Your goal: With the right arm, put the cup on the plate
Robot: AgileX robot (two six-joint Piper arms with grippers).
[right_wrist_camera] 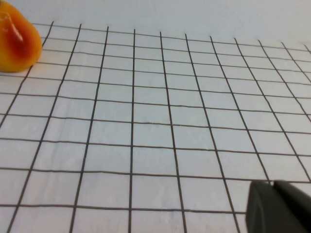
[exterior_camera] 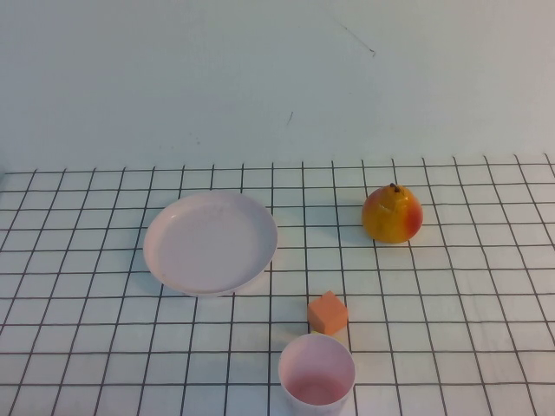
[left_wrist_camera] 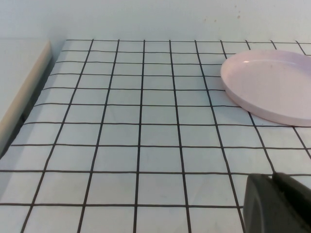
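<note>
Upright, the smooth round cup (exterior_camera: 316, 371) stands apart from the shallow plate (exterior_camera: 210, 242); both claws are closed.

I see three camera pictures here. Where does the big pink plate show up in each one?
High view: the plate lies left of centre on the grid cloth, empty, apart from the cup.
Left wrist view: it fills the upper right, cut by the edge; the left hand is a dark corner shape.
Right wrist view: no plate; only the pear and the right hand.
Shared landmark: the black grid lines.
</note>
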